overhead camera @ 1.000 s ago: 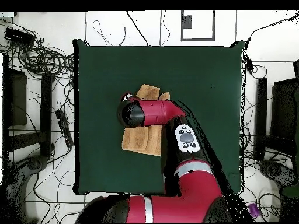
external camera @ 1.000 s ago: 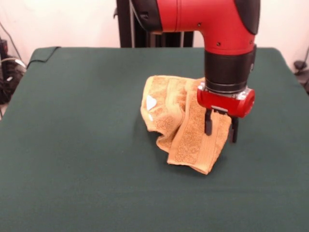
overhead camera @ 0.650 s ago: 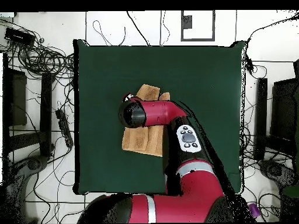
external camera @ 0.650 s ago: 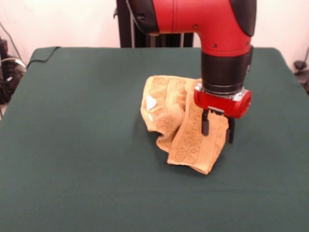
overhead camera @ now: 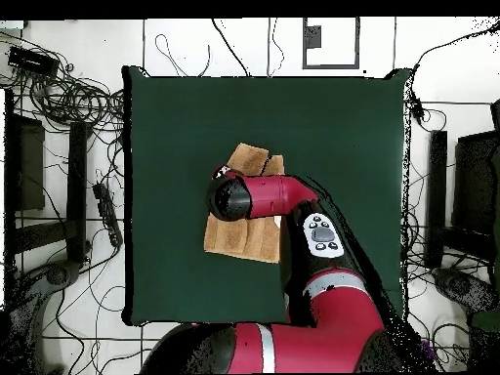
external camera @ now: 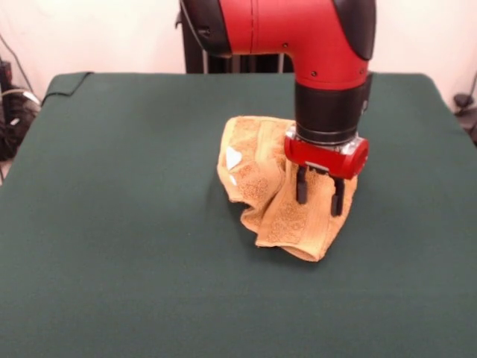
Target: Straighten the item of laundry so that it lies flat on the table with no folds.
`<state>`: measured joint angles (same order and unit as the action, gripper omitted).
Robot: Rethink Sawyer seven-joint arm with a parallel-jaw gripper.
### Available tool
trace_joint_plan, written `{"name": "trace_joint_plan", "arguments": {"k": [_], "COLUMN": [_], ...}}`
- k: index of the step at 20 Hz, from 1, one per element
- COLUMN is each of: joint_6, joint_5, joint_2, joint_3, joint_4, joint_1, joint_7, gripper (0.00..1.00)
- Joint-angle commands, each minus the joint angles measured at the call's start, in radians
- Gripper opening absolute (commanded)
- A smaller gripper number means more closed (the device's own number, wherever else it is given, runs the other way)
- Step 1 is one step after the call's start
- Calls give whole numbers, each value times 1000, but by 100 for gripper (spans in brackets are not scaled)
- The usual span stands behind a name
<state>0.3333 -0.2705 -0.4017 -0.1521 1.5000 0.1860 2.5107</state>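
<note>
The item of laundry [external camera: 257,168], an orange-tan terry towel, lies crumpled in folds near the middle of the green table [external camera: 112,224], its white label [external camera: 233,159] showing on the left fold. My gripper [external camera: 319,195] points straight down over the towel's right part. Its fingers [external camera: 302,186] stand apart, with the tips down in the fabric and a ridge of towel between them. From overhead, the towel [overhead camera: 239,239] shows on the table [overhead camera: 342,127] and the arm's wrist [overhead camera: 232,198] hides the gripper.
Green cloth lies open on all sides of the towel. A folded-back corner of the cloth [external camera: 67,80] sits at the far left in the front view. Cables and stands [overhead camera: 68,195] ring the table on the floor.
The gripper has slid left across the towel's right part. The towel's lower fold has bunched and shifted left with it.
</note>
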Motion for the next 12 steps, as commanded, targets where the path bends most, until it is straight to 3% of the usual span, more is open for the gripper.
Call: {"name": "trace_joint_plan", "arguments": {"k": [1,12], "joint_6": [10,1], "joint_5": [-67,-118], "joint_2": [-21,-46], "joint_3": [-59,-68], "joint_4": [126,177], "joint_1": [6,31], "joint_7": [-73,-75], "gripper": [100,100]}}
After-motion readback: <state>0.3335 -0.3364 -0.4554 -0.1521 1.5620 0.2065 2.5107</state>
